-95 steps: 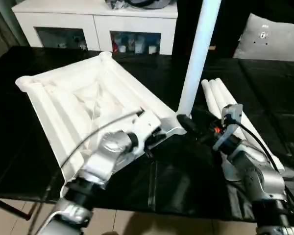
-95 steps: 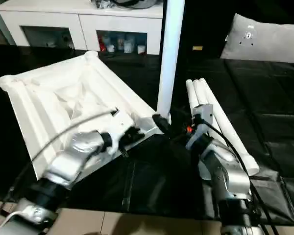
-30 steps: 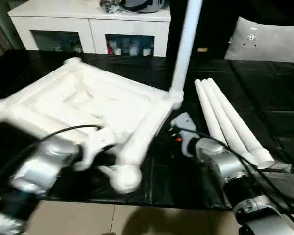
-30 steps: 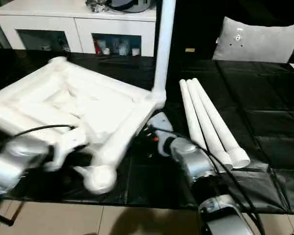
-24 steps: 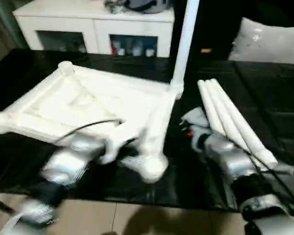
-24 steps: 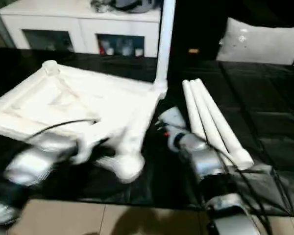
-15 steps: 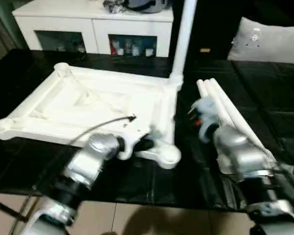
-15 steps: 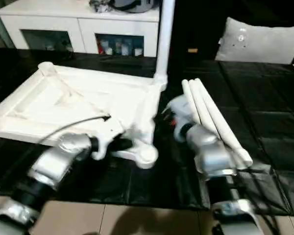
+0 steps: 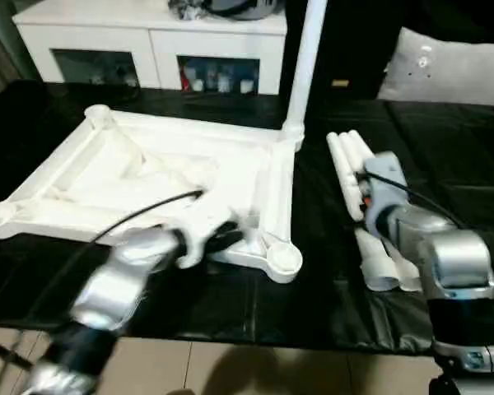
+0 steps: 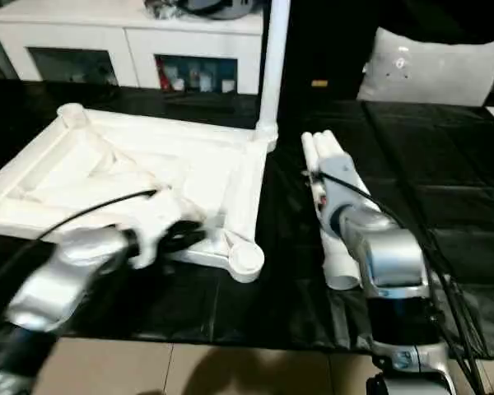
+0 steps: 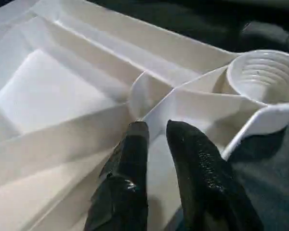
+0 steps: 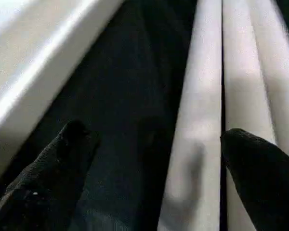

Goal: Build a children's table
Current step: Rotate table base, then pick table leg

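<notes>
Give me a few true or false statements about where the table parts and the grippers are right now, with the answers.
1. One leg stands upright in a corner of the tabletop. True.
2. The tabletop lies with its ribbed underside facing up. True.
3. The loose legs lie to the left of the tabletop. False: they lie to its right, side by side on the black cover.
4. The right gripper is shut tight on a leg. False: its fingers are spread wide above the legs.
5. The socket nearest the left gripper already holds a leg. False: it is empty.
</notes>
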You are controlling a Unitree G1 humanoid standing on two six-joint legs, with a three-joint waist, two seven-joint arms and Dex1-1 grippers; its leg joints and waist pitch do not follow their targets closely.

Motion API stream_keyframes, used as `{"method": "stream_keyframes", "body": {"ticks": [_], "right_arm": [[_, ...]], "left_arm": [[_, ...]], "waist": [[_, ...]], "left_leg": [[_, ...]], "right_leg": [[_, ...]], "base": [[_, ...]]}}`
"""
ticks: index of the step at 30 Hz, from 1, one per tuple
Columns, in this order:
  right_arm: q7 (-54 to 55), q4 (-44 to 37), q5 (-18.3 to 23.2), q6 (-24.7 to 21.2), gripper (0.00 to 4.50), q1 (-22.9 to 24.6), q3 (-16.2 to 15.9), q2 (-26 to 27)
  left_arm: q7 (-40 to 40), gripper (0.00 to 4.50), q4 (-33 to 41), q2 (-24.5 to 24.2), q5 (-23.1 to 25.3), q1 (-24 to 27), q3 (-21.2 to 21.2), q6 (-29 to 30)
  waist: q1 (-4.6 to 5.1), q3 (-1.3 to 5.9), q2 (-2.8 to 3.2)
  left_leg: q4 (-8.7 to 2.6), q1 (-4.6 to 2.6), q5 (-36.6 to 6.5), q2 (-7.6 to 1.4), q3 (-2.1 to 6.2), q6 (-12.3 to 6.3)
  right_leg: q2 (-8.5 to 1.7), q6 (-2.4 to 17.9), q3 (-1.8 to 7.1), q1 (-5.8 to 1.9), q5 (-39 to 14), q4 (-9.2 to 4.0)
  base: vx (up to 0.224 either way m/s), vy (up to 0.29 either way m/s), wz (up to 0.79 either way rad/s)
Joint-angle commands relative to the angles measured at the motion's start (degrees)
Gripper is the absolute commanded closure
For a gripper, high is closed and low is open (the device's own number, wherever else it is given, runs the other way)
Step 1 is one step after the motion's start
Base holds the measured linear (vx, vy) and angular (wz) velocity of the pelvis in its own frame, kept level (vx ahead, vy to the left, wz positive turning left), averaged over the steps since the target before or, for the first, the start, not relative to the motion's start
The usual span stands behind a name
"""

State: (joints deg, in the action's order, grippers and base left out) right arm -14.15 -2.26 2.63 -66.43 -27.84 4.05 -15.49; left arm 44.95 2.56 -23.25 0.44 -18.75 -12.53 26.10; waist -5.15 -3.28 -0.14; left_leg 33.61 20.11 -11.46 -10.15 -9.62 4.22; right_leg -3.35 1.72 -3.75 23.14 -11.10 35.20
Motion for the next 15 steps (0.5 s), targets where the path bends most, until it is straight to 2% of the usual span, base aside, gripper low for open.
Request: {"method": "stream_keyframes", "body": {"ticks": [1,4,5,8,15], "right_arm": [[0.9,-0.8,-0.4,-2.7,0.0,-0.5,0.9,0.3],[1.8,-0.7,-0.6,-4.0,0.0,-0.5,1.1,0.5],[1.8,-0.5,-0.4,-4.6,0.0,-0.6,1.2,0.4],[1.5,2.5,0.0,-4.8,0.0,-0.4,0.3,-0.1],[2.3,4.4,0.4,-5.4,0.0,-0.6,1.2,0.5]], "left_arm": [[0.8,3.18,4.4,-0.5,-1.4,0.4,0.6,2.3],[1.3,2.85,6.7,-1.0,-2.4,1.1,0.5,3.8],[1.5,2.82,7.1,-1.1,-2.7,1.3,0.4,4.2],[2.0,2.6,7.2,-1.7,-2.7,1.7,-0.2,4.6],[1.5,2.07,8.1,-2.3,-2.9,1.9,-0.7,6.2]], "waist": [[-0.13,3.6,-0.28],[-0.21,3.47,-0.27],[-0.21,3.46,-0.47],[-0.19,3.41,-0.48],[-0.21,3.59,-0.6]], "left_leg": [[-3.71,-0.13,-3.7,-2.49,0.67,-0.14],[-3.78,-0.13,-4.6,-2.47,0.65,0.51],[-3.79,-0.1,-4.7,-2.42,0.62,0.53],[-3.78,-0.04,-5.1,-2.27,0.63,0.68],[-3.63,-0.02,-3.6,-2.27,0.62,0.53]], "right_leg": [[-4.42,8.9,3.32,-3.23,-7.3,-3.72],[-4.53,8.8,3.39,-3.27,-8.8,-3.78],[-4.51,8.7,3.37,-3.31,-9.2,-3.85],[-4.55,7.5,3.39,-3.33,-11.3,-4.08],[-4.5,7.4,3.39,-3.38,-9.4,-3.79]], "base": [[0.0,0.0,0.0],[0.0,0.0,0.0],[0.0,0.0,0.0],[0.0,0.0,0.0],[0.0,0.0,0.0]]}}
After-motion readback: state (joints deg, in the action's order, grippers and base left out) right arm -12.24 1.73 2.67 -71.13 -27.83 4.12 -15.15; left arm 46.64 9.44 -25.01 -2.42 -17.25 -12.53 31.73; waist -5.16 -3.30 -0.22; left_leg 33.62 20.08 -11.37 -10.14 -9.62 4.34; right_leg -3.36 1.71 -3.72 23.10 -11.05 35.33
